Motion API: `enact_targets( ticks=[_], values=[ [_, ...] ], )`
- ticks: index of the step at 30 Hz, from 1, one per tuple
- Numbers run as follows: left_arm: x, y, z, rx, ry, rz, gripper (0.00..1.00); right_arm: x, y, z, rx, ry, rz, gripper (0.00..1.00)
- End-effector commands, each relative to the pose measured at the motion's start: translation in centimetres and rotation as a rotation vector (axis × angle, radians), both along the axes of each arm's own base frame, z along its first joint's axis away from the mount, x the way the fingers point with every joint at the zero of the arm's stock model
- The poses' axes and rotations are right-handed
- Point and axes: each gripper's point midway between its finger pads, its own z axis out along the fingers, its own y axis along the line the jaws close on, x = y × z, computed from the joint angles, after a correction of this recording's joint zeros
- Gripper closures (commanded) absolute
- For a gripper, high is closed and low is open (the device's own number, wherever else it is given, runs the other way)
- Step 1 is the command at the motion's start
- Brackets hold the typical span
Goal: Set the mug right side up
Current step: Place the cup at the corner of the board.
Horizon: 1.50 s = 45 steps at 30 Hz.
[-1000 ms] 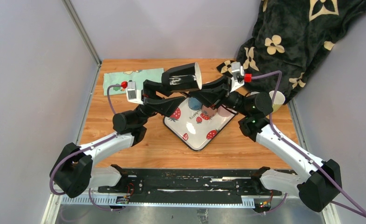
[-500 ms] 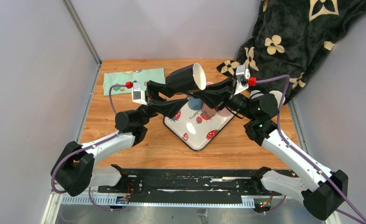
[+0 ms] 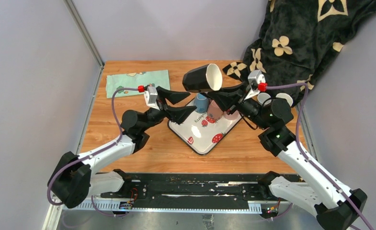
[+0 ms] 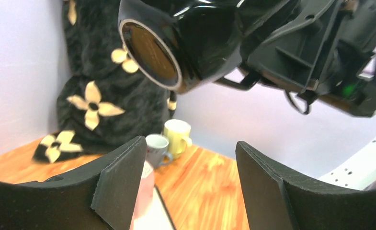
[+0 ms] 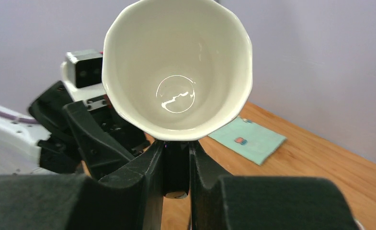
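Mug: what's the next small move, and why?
Probably roll the right gripper so the mug turns mouth-up. The mug is sideways in the air with only that gripper shut on it; the left gripper is open and apart from it.

Black mug (image 3: 202,79), cream inside, aloft, tipped sideways

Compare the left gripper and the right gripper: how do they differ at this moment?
The left gripper is open with nothing between its fingers; the right gripper is shut on the mug. The left gripper faces the mug's base; the right gripper faces its mouth. Both are raised off the table.
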Motion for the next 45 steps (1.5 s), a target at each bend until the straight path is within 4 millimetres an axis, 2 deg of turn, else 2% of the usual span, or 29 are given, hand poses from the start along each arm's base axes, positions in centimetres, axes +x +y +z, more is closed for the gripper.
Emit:
enact_targets(
  ticks=[1,6,10,15,23,29,35,41,45],
  values=[
    [1.5,1.0,-2.7,0.17,-0.002,0.148,0.26,1.5,-4.3,2.3,-0.001,-0.052,-0.269,1.0],
    [3.4,2.8,-4.7,0.324,0.03,0.301,0.25,3.4,-8.4,-0.9,-0.133,0.039,-0.516,1.0],
    [4.0,3.6,-5.7,0.416,0.029,0.355,0.25,4.0,-12.1,-3.8,-0.234,0.123,-0.7,1.0],
    [4.0,4.3,-6.8,0.485,0.023,0.379,0.25,3.9,-17.4,-6.7,-0.34,0.204,-0.949,1.0],
    [4.2,5.1,-8.1,0.592,0.024,0.407,0.24,3.8,-23.4,-9.8,-0.431,0.33,-1.194,1.0],
    [3.5,5.4,-9.3,0.634,0.043,0.388,0.23,4.0,-28.6,-13.2,-0.347,0.53,-1.371,1.0],
    [2.9,5.6,-9.9,0.659,0.047,0.372,0.23,3.8,-33.0,-15.6,-0.283,0.658,-1.527,1.0],
    [2.5,5.6,-9.9,0.673,0.05,0.354,0.23,3.3,-36.2,-18.8,-0.207,0.778,-1.661,1.0],
    [2.1,5.5,-9.7,0.66,0.047,0.337,0.23,3.5,-37.7,-20.0,-0.178,0.819,-1.717,1.0]
  ],
)
